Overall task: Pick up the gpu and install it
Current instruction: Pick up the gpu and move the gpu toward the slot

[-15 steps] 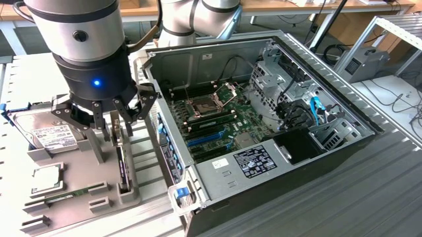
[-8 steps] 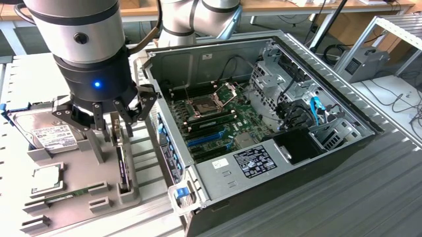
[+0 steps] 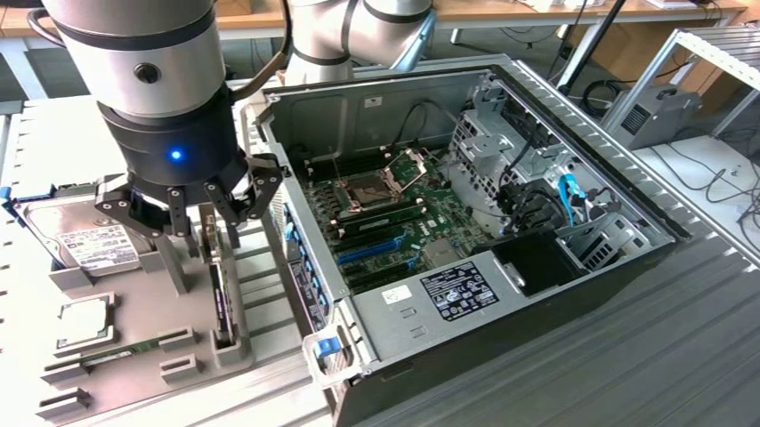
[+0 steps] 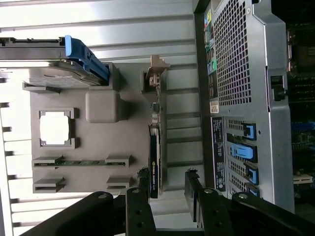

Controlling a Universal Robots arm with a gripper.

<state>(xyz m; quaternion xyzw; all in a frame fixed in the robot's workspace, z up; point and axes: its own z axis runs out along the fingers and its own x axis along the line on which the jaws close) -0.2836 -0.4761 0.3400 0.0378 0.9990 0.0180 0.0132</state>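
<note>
The gpu (image 3: 220, 298) is a thin dark card standing on edge in a slot of the grey holder block (image 3: 155, 302), next to the open computer case (image 3: 475, 222). In the wrist view the gpu (image 4: 154, 152) shows its dark edge, with the pale metal bracket (image 4: 156, 69) at its far end. My gripper (image 3: 202, 233) hangs above the card's dark body, open and holding nothing. Its black fingers (image 4: 139, 199) stand on either side of the card's line in the wrist view, where the gripper (image 4: 167, 196) is apart from the card.
The holder block also carries a silver hard drive (image 3: 89, 242) in a blue caddy (image 4: 81, 56), a square processor (image 3: 84, 320) and a narrow green memory stick (image 4: 81, 161). Inside the case, blue expansion slots (image 3: 368, 253) lie on the motherboard. The case wall (image 4: 241, 98) stands close beside the card.
</note>
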